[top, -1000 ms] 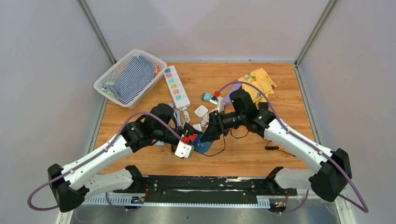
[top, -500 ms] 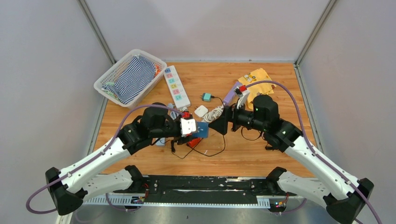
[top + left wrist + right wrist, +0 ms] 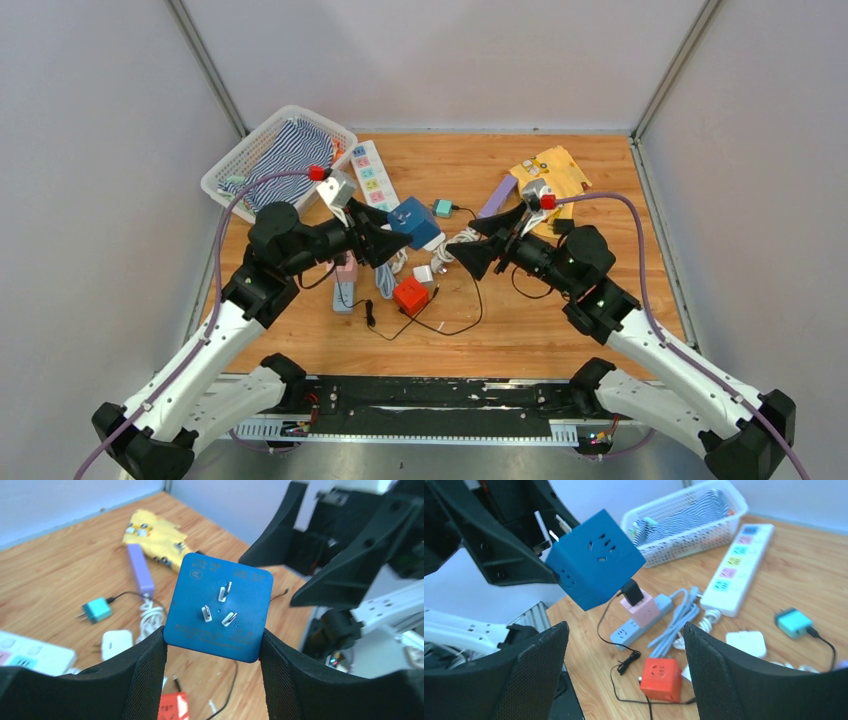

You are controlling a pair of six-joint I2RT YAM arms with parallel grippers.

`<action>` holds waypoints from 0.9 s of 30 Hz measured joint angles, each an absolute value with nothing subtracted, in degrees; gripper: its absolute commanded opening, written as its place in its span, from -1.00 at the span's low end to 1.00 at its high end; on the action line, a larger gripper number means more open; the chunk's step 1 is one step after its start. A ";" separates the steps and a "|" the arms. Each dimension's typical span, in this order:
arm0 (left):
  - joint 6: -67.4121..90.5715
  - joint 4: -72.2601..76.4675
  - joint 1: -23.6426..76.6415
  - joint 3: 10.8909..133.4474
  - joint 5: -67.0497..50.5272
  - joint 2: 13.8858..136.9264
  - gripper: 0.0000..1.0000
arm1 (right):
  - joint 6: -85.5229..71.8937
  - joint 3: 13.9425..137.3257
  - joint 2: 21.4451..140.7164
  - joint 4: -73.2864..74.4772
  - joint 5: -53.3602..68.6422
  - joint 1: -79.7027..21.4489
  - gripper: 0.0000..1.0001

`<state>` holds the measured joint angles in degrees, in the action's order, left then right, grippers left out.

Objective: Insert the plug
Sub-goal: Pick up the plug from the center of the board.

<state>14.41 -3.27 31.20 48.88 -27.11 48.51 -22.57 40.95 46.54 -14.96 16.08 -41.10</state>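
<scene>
While the left gripper clamps the blue cube plug, three prongs facing its palm, the right gripper gapes empty.

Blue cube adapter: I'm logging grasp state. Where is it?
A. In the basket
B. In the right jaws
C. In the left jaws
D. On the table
C: the blue cube adapter sits clamped in the left gripper, prongs showing; the right gripper gapes empty.
</scene>
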 measured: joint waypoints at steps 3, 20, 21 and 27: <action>20.12 -0.51 31.20 49.69 -28.27 47.37 -1.00 | -23.05 38.57 46.94 -22.28 20.08 -41.10 0.74; 43.86 19.33 35.20 49.87 -30.50 48.23 -1.00 | -32.23 37.12 54.33 -49.50 27.00 -41.60 0.75; 44.34 20.36 35.70 49.69 -30.37 48.49 -1.00 | -32.71 37.15 54.63 -50.19 27.05 -41.65 0.76; 47.22 27.66 37.12 47.81 -29.30 49.08 -1.00 | -35.97 37.15 55.51 -54.48 27.51 -41.65 0.75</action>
<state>47.22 27.66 37.12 47.81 -29.30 49.08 -35.97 37.15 55.51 -54.48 27.51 -41.65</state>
